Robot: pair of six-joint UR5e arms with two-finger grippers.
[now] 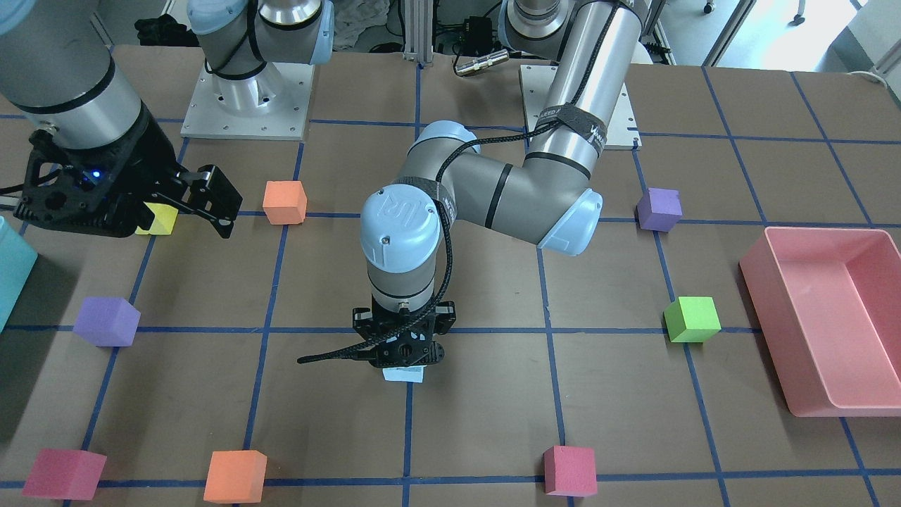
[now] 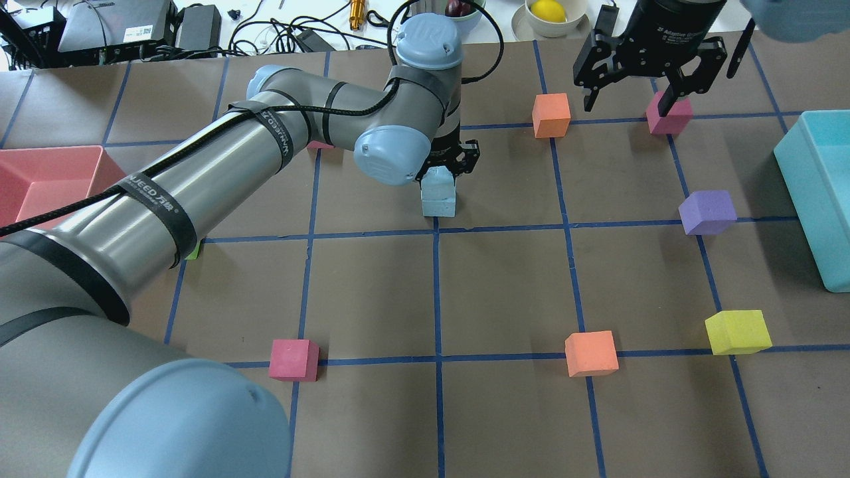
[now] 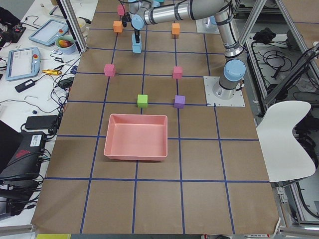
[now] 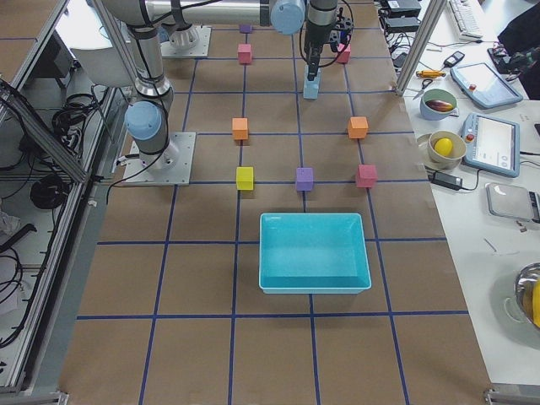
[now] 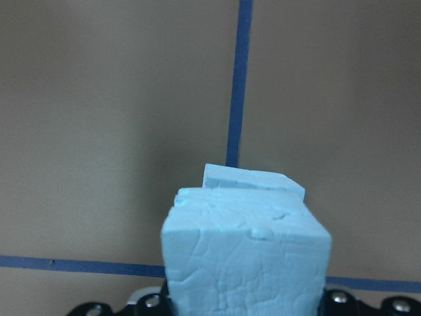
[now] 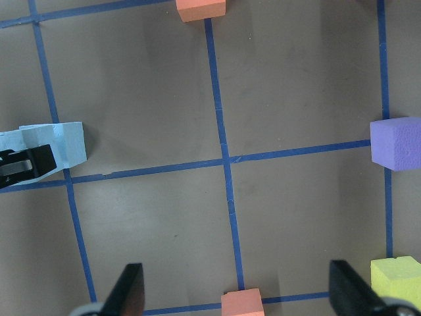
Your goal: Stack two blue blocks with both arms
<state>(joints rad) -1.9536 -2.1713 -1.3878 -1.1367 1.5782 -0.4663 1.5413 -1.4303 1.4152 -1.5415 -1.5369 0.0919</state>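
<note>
The upper blue block (image 2: 438, 180), a pale sky-blue foam cube with cracked, scuffed faces, sat on top of the lower blue block (image 2: 439, 204), a matching sky-blue foam cube. The two appeared to touch in the overhead view. They were not quite flush: from the left wrist camera an edge of the lower cube (image 5: 253, 178) peeked out beyond the upper one (image 5: 247, 263). The stack stood on a blue tape line of the brown paper-covered table (image 2: 505, 285), just on the far side of a crossing of lines, near the table's middle.

The left gripper (image 2: 443, 169), black and two-fingered, pointed straight down and was clamped on the upper cube, its fingers pressed to opposite sides.

The right gripper (image 2: 627, 103), also black, hung above the table well to the robot's right of the stack, grasping nothing, with its fingers (image 6: 128, 293) spread wide. Below it lay an orange foam cube (image 2: 551, 115) and a yellow foam cube, the latter partly behind one finger.

Farther out were a purple foam cube (image 2: 708, 212), a magenta foam cube, a large teal plastic bin (image 2: 813, 192) at the right edge and a pink plastic bin (image 2: 40, 179) at the left.
</note>
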